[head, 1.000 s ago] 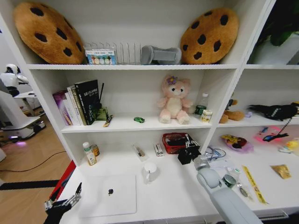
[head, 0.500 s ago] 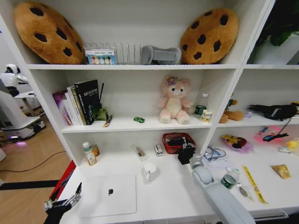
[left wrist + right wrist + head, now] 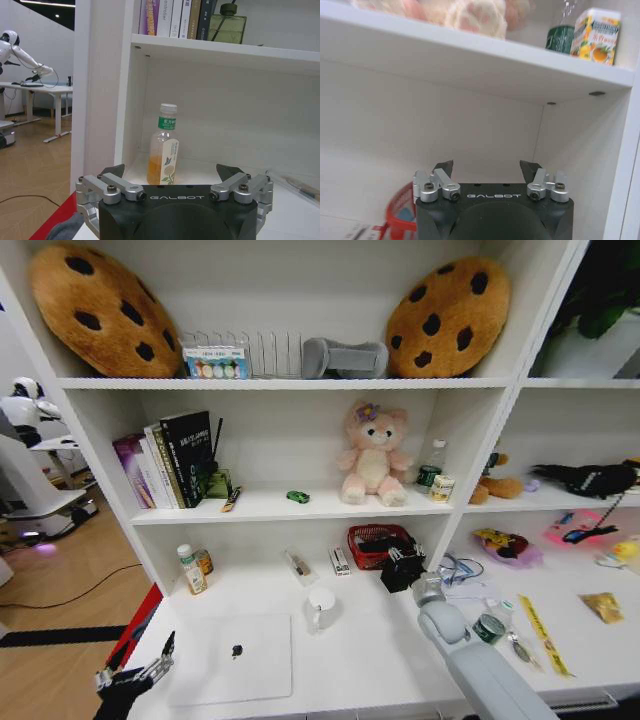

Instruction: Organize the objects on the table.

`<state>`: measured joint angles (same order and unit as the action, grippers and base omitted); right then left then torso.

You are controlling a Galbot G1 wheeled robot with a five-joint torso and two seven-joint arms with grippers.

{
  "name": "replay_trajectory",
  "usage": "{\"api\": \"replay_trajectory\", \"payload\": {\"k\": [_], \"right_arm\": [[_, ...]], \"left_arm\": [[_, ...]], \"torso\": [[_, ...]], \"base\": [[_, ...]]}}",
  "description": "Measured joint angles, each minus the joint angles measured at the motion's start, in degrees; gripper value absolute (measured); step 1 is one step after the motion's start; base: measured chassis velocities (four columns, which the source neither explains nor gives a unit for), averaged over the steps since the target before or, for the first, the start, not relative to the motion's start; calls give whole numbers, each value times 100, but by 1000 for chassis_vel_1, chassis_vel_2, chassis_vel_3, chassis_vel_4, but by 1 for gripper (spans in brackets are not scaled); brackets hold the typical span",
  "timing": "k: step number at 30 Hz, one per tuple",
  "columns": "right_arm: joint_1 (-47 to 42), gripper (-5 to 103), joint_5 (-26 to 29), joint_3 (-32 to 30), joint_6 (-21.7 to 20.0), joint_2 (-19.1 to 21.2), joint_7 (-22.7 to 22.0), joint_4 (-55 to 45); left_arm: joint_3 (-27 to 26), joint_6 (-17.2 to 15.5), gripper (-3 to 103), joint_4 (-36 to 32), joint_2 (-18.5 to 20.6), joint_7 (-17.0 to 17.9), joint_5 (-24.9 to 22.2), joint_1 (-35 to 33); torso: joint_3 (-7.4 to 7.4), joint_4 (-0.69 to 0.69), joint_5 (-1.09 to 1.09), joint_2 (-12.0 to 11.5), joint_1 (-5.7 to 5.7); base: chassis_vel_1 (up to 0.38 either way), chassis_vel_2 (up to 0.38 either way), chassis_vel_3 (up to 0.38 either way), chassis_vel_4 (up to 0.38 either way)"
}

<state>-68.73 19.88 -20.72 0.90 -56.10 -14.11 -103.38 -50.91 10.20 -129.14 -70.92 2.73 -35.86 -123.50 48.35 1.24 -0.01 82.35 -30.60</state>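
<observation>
A slim silver laptop (image 3: 230, 658) lies closed on the white table (image 3: 365, 645) at the front left, with a black apple logo on its lid. On the middle shelf sit a tiny green toy car (image 3: 298, 497) and a pen (image 3: 231, 500). My right gripper (image 3: 403, 564) hovers open just in front of a red basket (image 3: 376, 544) under that shelf; the right wrist view has its open gripper (image 3: 486, 167) beside the basket's rim (image 3: 400, 216). My left gripper (image 3: 132, 680) hangs open and holding nothing off the table's front left corner, facing a drink bottle (image 3: 164, 150).
A white mug (image 3: 321, 607) stands mid-table, and the drink bottle (image 3: 190, 570) with a small jar stands at the back left. Small boxes (image 3: 340, 560) lie by the basket. Cables, a tin and a yellow strip (image 3: 543, 635) clutter the right side. A pink plush bear (image 3: 371, 455) sits above the basket.
My right gripper has shifted slightly in front of the red basket. The left arm has not moved.
</observation>
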Motion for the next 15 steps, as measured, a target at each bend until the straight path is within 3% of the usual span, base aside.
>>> {"api": "replay_trajectory", "payload": {"k": [5,9,15], "right_arm": [[-1264,99,152,-504,-220,22,-59,-1337],[-1747,100,98,-729,-230,-38,-53,-1842],[-3004,100,-388,-1111,-142,-491,-16,-2699]], "left_arm": [[0,0,100,0,0,1,0,0],[0,0,100,0,-1,0,0,1],[0,0,100,0,0,0,0,0]], "torso": [[-1,1,0,1,0],[-1,-1,-1,0,0],[-1,0,1,1,0]], "base": [[0,0,0,0],[0,0,0,0],[0,0,0,0]]}}
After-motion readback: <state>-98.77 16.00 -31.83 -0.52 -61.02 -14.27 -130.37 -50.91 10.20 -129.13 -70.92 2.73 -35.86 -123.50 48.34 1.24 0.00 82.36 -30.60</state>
